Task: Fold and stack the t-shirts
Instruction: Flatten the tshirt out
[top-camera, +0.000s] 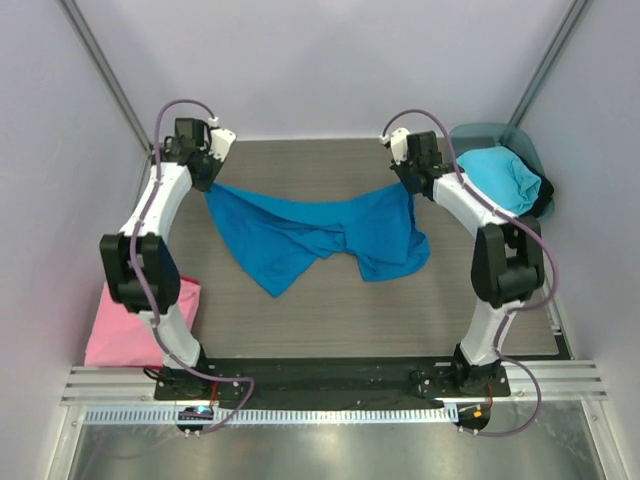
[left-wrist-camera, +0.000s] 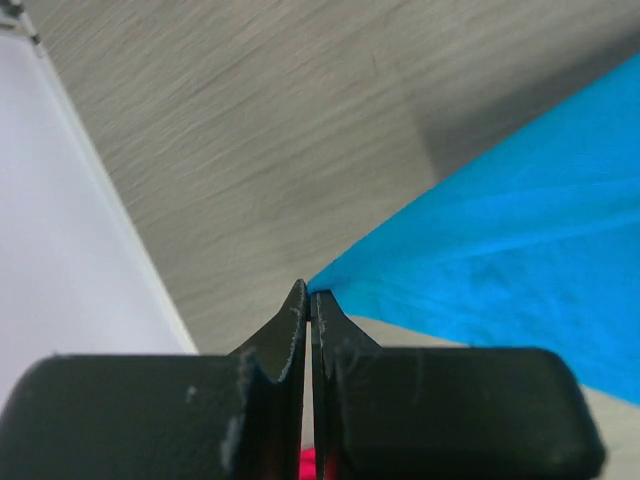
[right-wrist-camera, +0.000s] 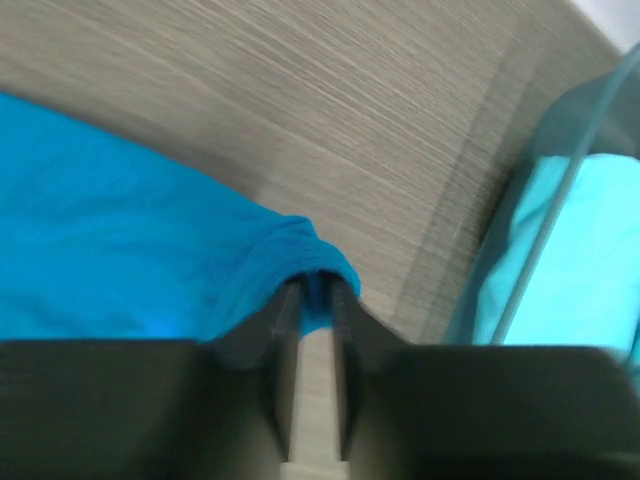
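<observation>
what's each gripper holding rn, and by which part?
Both hold the blue t-shirt, strung between them. The left gripper pinches a corner of its edge; the right gripper has a bunched bit of the opposite edge between its fingers.

pink shirt (top-camera: 115, 335) half hidden behind left arm (top-camera: 150, 270); right gripper (right-wrist-camera: 315, 290) blurred, grip perhaps loose

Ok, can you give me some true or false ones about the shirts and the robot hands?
1. The blue t-shirt hangs between the left gripper and the right gripper. True.
2. The pink t-shirt is in the tub. False: it lies at the near left, outside the tub.
3. The left gripper is wide open. False: it is pinched shut on the blue t-shirt's corner.
4. The cyan t-shirt sits in the tub. True.
</observation>
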